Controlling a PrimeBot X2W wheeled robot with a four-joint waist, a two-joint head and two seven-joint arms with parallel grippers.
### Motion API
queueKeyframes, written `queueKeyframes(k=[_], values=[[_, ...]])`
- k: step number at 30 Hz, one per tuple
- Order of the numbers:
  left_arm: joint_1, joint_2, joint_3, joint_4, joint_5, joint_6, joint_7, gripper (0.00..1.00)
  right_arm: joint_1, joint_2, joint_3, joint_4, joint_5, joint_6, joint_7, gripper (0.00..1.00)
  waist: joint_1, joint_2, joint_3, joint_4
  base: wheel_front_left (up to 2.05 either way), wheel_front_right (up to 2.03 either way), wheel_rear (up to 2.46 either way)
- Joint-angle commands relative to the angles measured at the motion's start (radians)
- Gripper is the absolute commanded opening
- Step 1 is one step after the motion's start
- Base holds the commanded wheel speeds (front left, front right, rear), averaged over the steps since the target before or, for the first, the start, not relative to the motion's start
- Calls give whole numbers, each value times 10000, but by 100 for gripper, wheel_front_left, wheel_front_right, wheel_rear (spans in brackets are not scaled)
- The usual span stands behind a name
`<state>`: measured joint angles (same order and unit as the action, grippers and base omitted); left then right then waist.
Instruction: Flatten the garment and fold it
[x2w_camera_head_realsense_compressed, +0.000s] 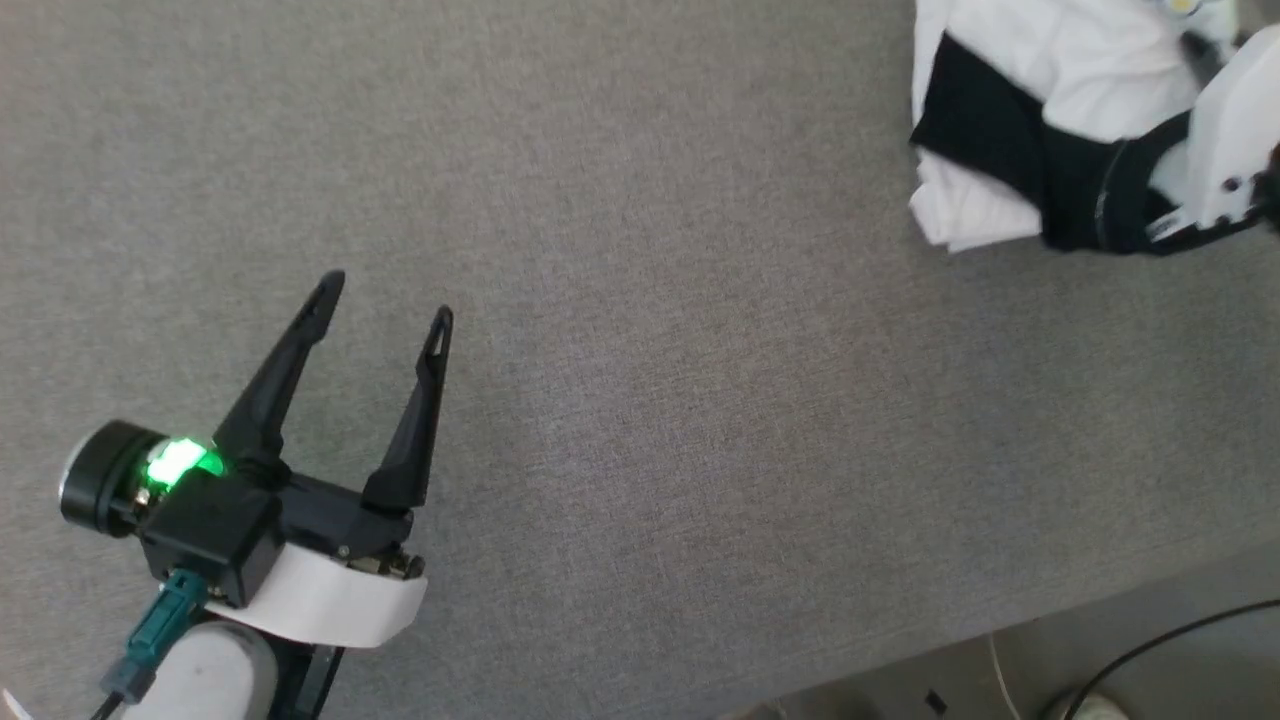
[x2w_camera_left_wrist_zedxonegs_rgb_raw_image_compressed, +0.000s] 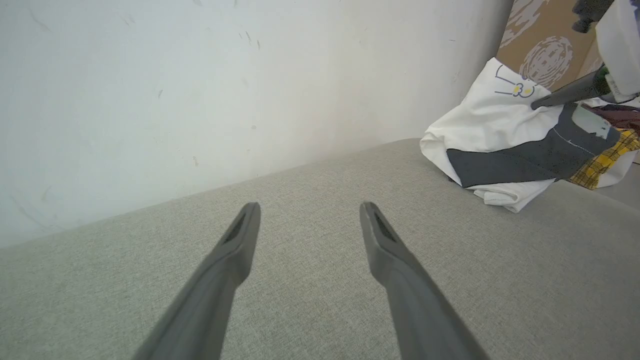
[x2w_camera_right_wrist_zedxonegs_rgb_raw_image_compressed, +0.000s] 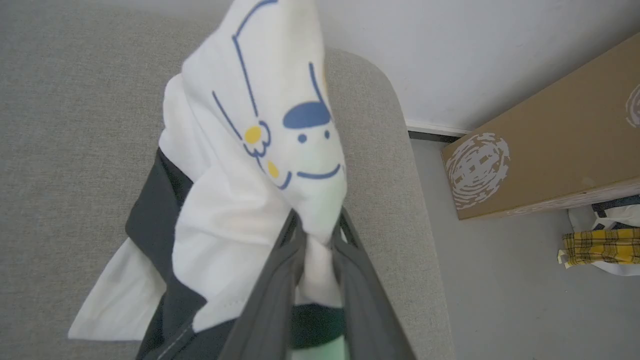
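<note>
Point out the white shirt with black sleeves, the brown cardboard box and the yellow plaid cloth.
white shirt with black sleeves (x2w_camera_right_wrist_zedxonegs_rgb_raw_image_compressed: 235, 215): right wrist view, white cloth below the printed face.
brown cardboard box (x2w_camera_right_wrist_zedxonegs_rgb_raw_image_compressed: 560, 145): right wrist view, plain side face.
yellow plaid cloth (x2w_camera_right_wrist_zedxonegs_rgb_raw_image_compressed: 600, 247): right wrist view, checked fabric.

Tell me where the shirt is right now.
In the head view the shirt sits bunched at the top right, on the grey padded surface, pinched by the right hand; in the wrist views a cardboard box stands beside that corner.
</note>
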<state>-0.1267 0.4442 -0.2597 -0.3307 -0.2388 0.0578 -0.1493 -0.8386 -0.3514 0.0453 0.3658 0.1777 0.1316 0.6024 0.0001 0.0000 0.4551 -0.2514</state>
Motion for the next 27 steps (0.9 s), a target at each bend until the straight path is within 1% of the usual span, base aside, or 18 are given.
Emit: queueKeyframes(k=[1,7,12,17,18,19,20,27], values=[[-212,72,13,-118,81,-36,51,100,-232,-109,-106,-10,-118,-9,-95,0,-1,0,465,-42,0,0,0],[-537,240,-2,-407,175,-114,182,100,-612,-411,-656,94,-520,-9,-291,0,-1,0,1156,101,0,0,0],[-769,320,-31,-500,210,-171,224,100,-878,-441,-1066,317,-892,-9,-516,0,-1,0,1532,262,0,0,0],[-909,365,-58,-527,274,-156,252,100,-1082,-464,-1463,622,-1336,-9,-735,0,-1,0,1683,389,0,0,0],[-927,371,-63,-541,289,-147,255,100,-1115,-447,-1556,693,-1425,-9,-758,20,-1,0,1695,405,0,0,0],[-946,374,-69,-552,299,-139,257,100,-1147,-427,-1646,755,-1514,-9,-790,48,-1,0,1699,423,0,0,0],[-965,377,-75,-557,309,-131,256,100,-1176,-406,-1746,805,-1623,-9,-860,100,-1,0,1691,440,0,0,0],[-948,258,-169,-395,273,-44,138,100,-1135,-275,-1995,1238,-2022,-9,-1075,100,-1,0,1272,486,0,0,0]])
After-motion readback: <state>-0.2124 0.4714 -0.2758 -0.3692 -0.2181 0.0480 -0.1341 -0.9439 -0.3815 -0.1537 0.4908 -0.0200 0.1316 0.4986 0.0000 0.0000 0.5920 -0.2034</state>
